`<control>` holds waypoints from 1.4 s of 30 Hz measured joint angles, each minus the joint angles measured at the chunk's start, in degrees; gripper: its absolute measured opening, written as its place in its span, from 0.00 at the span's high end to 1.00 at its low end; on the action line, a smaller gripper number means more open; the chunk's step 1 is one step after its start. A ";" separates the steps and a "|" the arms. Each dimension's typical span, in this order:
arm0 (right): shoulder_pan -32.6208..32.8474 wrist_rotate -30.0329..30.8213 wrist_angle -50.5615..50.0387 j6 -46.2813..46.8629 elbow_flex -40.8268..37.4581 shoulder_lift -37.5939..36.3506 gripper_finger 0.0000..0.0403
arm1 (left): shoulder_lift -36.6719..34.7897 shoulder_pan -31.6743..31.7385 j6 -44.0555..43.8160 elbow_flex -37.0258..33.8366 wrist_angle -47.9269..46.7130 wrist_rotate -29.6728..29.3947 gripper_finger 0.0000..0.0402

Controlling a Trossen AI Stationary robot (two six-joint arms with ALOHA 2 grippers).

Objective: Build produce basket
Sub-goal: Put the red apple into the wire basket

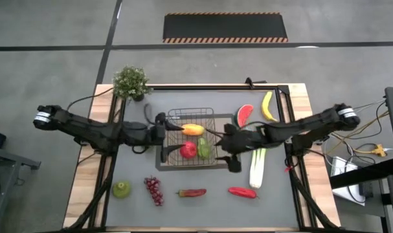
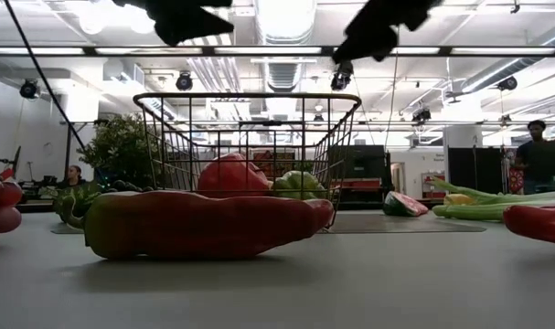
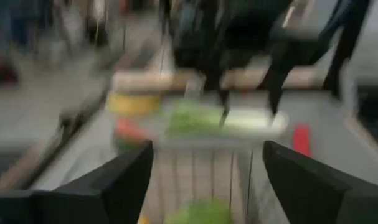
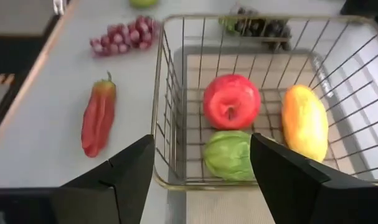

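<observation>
The dark wire basket (image 1: 191, 137) stands on the grey mat (image 1: 134, 169) at mid-table. In it lie a red apple (image 4: 231, 101), a green piece (image 4: 228, 154) and a yellow-orange piece (image 4: 305, 122). My left gripper (image 1: 162, 136) is open and empty at the basket's left side, above the table; in its wrist view (image 3: 207, 180) the fingers stand wide apart. My right gripper (image 1: 230, 147) is open and empty at the basket's right side, its fingers (image 4: 201, 177) above the basket's rim.
Around the basket on the mat lie a watermelon slice (image 1: 245, 115), banana (image 1: 268, 105), leek (image 1: 258, 167), red pepper (image 1: 242, 192), red-green pepper (image 1: 191, 192), grapes (image 1: 153, 189) and green pear (image 1: 122, 189). A potted plant (image 1: 131, 81) stands at the far left.
</observation>
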 joint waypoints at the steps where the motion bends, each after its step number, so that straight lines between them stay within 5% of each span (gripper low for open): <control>1: 0.77 0.90 1.91 0.05 -2.18 -1.81 0.39 | 1.30 0.02 -1.64 3.31 -5.53 -1.11 0.34; 9: 2.18 5.51 9.99 -0.73 -13.22 -11.94 0.40 | 14.60 1.57 -1.09 20.30 -21.45 2.80 0.61; 20: 2.22 7.10 14.15 -1.90 -21.26 -17.85 0.40 | 31.03 2.91 -2.57 30.07 -36.88 4.68 0.98; 26: 2.20 8.43 13.65 -2.11 -22.74 -18.41 0.40 | 34.13 3.91 -2.60 31.03 -37.88 9.05 0.99; 42: 2.20 9.92 16.62 -4.89 -24.15 -17.49 0.40 | 36.78 5.40 -5.83 30.57 -45.98 9.23 1.00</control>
